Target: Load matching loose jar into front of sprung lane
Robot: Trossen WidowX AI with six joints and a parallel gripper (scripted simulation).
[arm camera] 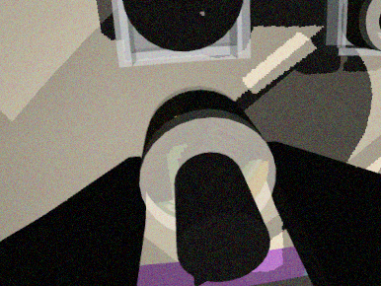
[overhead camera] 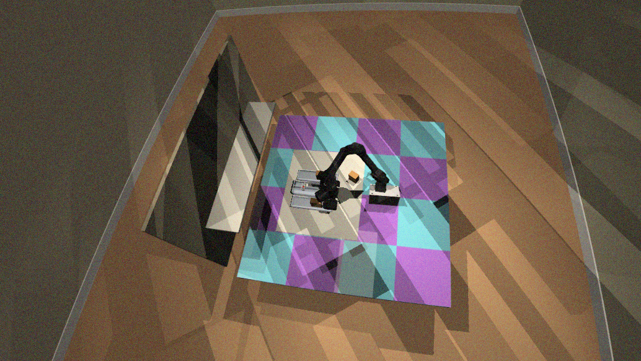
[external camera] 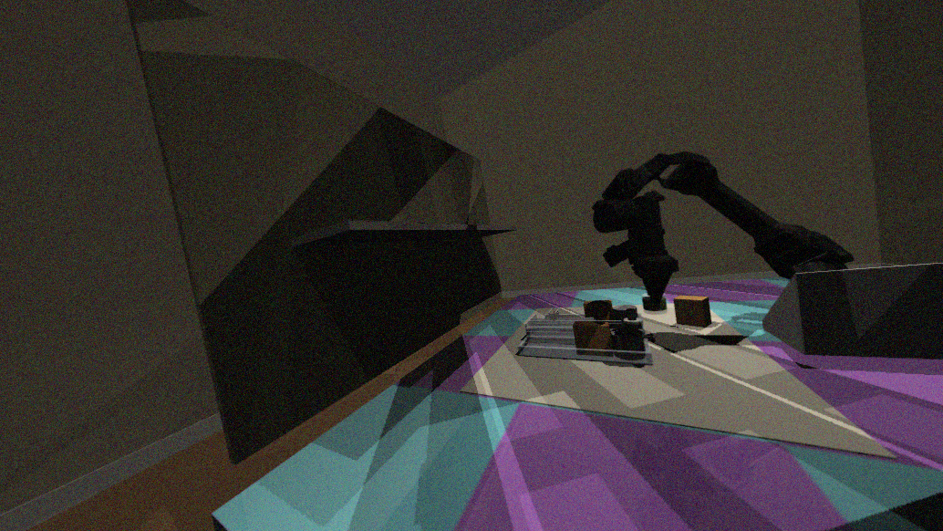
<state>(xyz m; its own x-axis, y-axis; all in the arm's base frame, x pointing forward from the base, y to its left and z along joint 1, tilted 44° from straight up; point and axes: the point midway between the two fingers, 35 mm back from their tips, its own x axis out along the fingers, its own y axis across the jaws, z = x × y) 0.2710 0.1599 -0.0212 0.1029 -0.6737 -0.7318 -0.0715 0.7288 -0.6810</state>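
Note:
My gripper (external camera: 654,296) (arm camera: 203,163) is shut on the loose jar (external camera: 654,306) (arm camera: 209,130), which has a dark body and a pale top with a dark knob-like part. The jar is upright, apparently raised above the mat in front of the near lane. The sprung lane (overhead camera: 298,191) is the middle one; a small red-and-white part (overhead camera: 303,186) shows toward its back. A jar with a pale ring top (arm camera: 370,22) stands partly cut off at the wrist view's upper right, apparently in that lane. Its contact with the pusher plate is hidden.
The near lane (overhead camera: 301,202) (external camera: 547,349) holds a brown block (overhead camera: 315,202) (external camera: 590,338) and a black-topped jar (arm camera: 183,22) at its front. Another brown block (external camera: 597,308) is in the far lane. A loose orange block (overhead camera: 353,175) (external camera: 692,311) stands near the arm's base box (overhead camera: 384,199).

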